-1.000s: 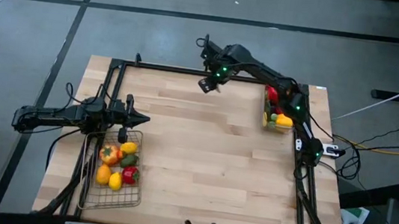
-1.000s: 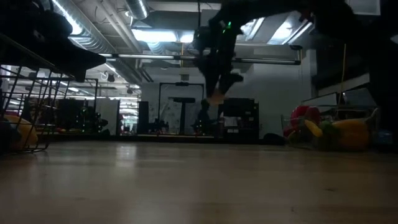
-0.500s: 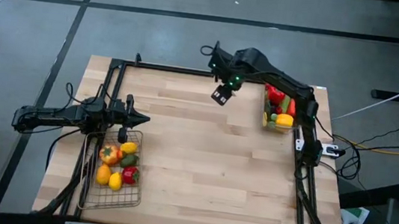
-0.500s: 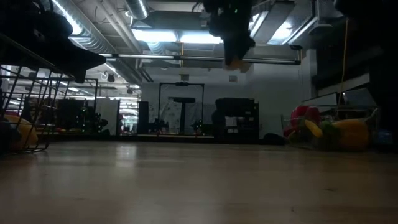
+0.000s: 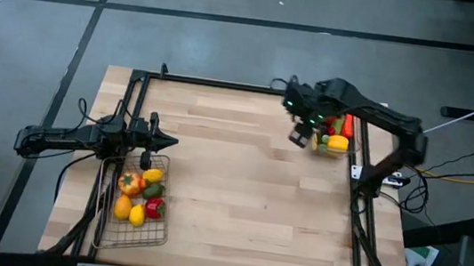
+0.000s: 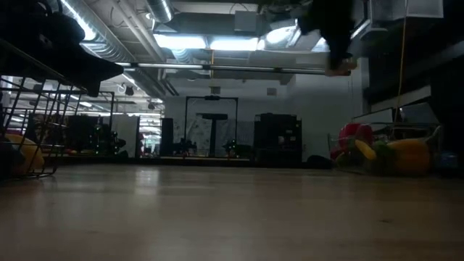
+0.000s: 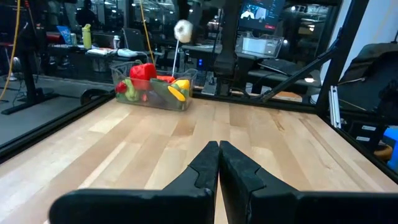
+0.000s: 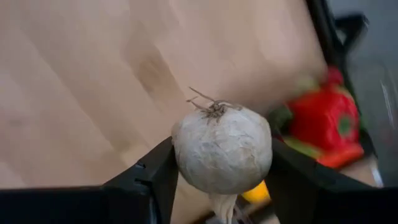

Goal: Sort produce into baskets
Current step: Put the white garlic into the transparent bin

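Observation:
My right gripper (image 5: 300, 137) hangs high over the table's far right part, just left of the clear plastic bin (image 5: 316, 142), shut on a white garlic-like bulb (image 8: 221, 148). The bulb (image 7: 183, 28) also shows in the left wrist view, in the air above the bin (image 7: 155, 99). The bin holds red, yellow and green produce (image 5: 336, 131). The wire-mesh basket (image 5: 106, 225) at the near left holds peppers, lemons and a green piece (image 5: 140, 195). My left gripper (image 7: 219, 155) is shut on nothing and rests level at the table's left (image 5: 164, 143), by the basket's far end. My right gripper pinches the bulb's two opposite sides (image 8: 181, 155) between its two fingers (image 8: 155, 174), coming from above and pointing down. The bulb is lifted well clear of the table, with its dried root tuft (image 8: 211, 109) facing the table.
A black frame rail (image 5: 225, 84) runs along the table's far edge and down both sides. The wide middle of the wooden table (image 5: 248, 197) lies bare between basket and bin.
My right gripper has carried the bulb from the table's far middle toward the right edge and a little nearer, rising as it went. It now hangs beside the clear bin. Its wrist has rolled somewhat, and the hold on the bulb has stayed the same.

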`<state>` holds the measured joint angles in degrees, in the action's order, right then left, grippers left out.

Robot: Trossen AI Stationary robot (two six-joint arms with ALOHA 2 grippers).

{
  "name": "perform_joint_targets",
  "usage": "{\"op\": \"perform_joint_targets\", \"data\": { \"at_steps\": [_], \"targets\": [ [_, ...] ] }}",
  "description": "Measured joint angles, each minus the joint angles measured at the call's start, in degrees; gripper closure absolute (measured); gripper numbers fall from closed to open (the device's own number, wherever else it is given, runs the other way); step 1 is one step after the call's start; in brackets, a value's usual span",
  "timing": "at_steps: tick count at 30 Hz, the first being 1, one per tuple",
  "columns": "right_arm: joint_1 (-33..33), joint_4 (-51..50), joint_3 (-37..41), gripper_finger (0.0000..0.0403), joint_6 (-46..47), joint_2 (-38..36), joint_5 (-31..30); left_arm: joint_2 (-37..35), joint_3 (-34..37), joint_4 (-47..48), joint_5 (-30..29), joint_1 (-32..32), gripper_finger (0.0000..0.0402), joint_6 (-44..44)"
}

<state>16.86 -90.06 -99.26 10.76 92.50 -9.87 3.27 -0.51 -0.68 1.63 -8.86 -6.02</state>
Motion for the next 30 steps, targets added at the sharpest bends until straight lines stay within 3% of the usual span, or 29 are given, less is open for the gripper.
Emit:
{"op": "perform_joint_targets", "data": {
  "at_steps": [6, 11, 16, 25, 30],
  "targets": [
    [0.02, 2.26, 17.62, 0.0204, 6.67, -12.35, -7.22, 0.00, 0.00, 0.00, 0.00, -0.01, 0.0392, 0.00],
    [0.04, 8.34, 29.80, 0.0204, 8.57, -19.07, -7.65, 0.00, 0.00, 0.00, 0.00, -0.01, 0.0392, 0.00],
    [0.04, 14.26, 38.83, 0.0204, 8.48, -21.23, -7.83, 0.00, 0.00, 0.01, 0.00, 0.00, 0.0392, 0.00],
    [4.07, 18.78, 44.21, 0.0204, 6.08, -21.21, -14.64, 0.00, 0.00, 0.01, 0.00, -0.01, 0.0392, 0.00],
    [7.75, 19.97, 44.21, 0.0204, 3.00, -21.21, -15.14, 0.00, 0.00, 0.00, 0.00, -0.01, 0.0392, 0.00]
  ]
}}
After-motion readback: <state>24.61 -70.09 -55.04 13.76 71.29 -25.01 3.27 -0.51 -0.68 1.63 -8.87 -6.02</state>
